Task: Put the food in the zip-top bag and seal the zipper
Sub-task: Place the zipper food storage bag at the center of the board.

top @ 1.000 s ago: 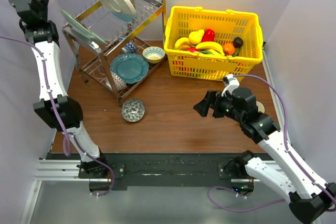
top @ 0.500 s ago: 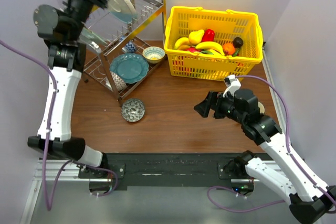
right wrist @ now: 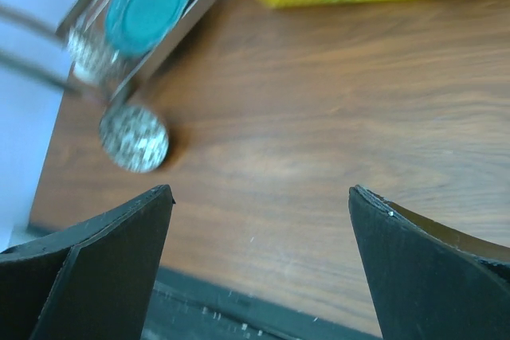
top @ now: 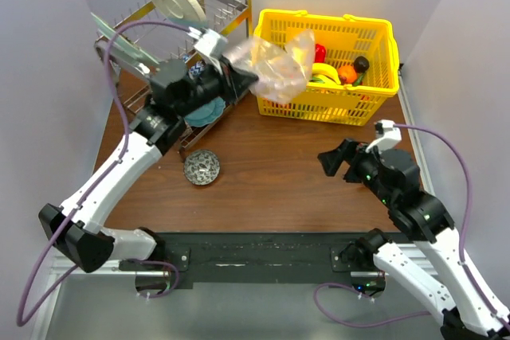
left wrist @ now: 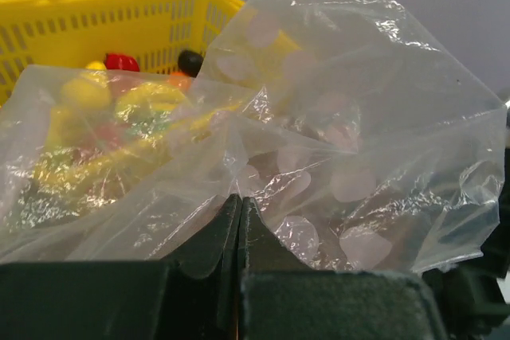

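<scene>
My left gripper [top: 241,76] is shut on an edge of the clear zip-top bag [top: 280,65] and holds it in the air beside the yellow basket's left end. In the left wrist view the crinkly bag [left wrist: 335,141] spreads above my closed gripper [left wrist: 239,201]; I cannot pick out its zipper. The food [top: 335,69], a banana with red, orange and dark pieces, lies in the yellow basket [top: 374,93] and shows through the plastic [left wrist: 119,61]. My right gripper [top: 335,162] is open and empty above bare table [right wrist: 263,197], well short of the basket.
A metal dish rack [top: 159,53] with plates and a teal plate [right wrist: 147,1] stands at the back left. A small patterned bowl [top: 202,167] sits on the wood in front of it, also in the right wrist view [right wrist: 134,138].
My left arm swung from the far left corner down and right, bringing the bag over the rack to the basket's left end. My right arm drew back to the right.
</scene>
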You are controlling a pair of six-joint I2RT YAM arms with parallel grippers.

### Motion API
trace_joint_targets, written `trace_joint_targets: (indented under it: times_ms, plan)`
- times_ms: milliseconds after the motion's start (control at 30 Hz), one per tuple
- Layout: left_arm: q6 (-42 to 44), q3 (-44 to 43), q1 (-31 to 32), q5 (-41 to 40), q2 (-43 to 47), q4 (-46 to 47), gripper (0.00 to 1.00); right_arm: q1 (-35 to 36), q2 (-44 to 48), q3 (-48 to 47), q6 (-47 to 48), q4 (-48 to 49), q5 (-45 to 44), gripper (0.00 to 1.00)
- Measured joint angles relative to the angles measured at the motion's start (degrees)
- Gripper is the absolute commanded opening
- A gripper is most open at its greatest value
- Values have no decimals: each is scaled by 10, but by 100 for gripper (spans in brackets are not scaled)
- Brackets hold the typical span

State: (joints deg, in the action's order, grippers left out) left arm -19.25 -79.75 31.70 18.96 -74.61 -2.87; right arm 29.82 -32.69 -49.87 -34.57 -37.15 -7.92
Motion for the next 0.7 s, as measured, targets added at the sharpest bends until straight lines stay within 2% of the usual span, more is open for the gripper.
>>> trace_joint_targets:
  times_ms: [300,433,567,633,667,700]
  plan:
    - [46,130,59,-28,92,-89,0,0,39,-8,-24,-64,-135,96]
    - [38,207,82,-27,119,-80,0,0,36,-8,-26,-68,-151,96]
    - [27,269,120,-43,105,-75,0,0,27,-8,-25,-70,-155,96]
    - [28,281,138,-60,89,-75,9,0,25,-8,-25,-71,-154,96]
    - [28,286,145,-70,82,-74,24,0,25,-8,-26,-72,-154,96]
    - [29,291,150,-78,80,-72,34,0,25,-8,-26,-72,-153,96]
